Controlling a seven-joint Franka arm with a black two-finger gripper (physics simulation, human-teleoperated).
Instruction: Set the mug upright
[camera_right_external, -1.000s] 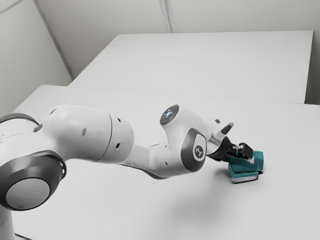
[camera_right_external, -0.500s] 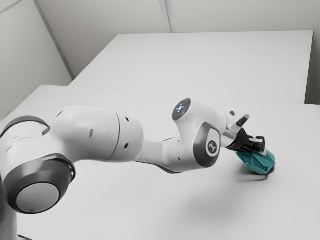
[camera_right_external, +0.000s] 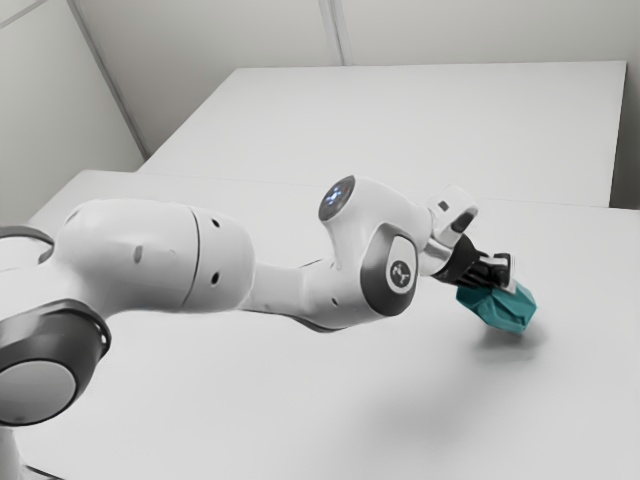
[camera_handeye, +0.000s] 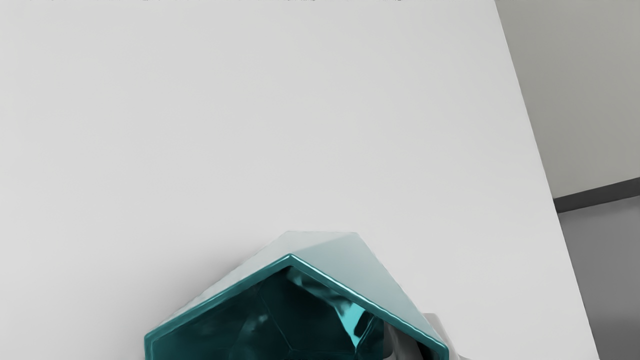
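White tabletop (camera_right_external: 290, 400) below — faceted teal mug (camera_right_external: 503, 310) is held tilted, wall pinched between fingers of the black gripper (camera_right_external: 508, 282).

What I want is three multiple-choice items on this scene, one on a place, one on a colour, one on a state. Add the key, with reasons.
1. Where is the faceted mug?
A) Beside the arm's base
B) At the gripper's fingertips
C) Against the back wall

2. What colour is the mug?
A) Teal
B) Red
C) Yellow

3. How is the mug oriented?
A) Straight upright
B) Straight upside down
C) Tilted

Key:
1: B, the exterior view shows it right at the gripper.
2: A, both its body and its rim look blue-green.
3: C, its body slants in the exterior view.
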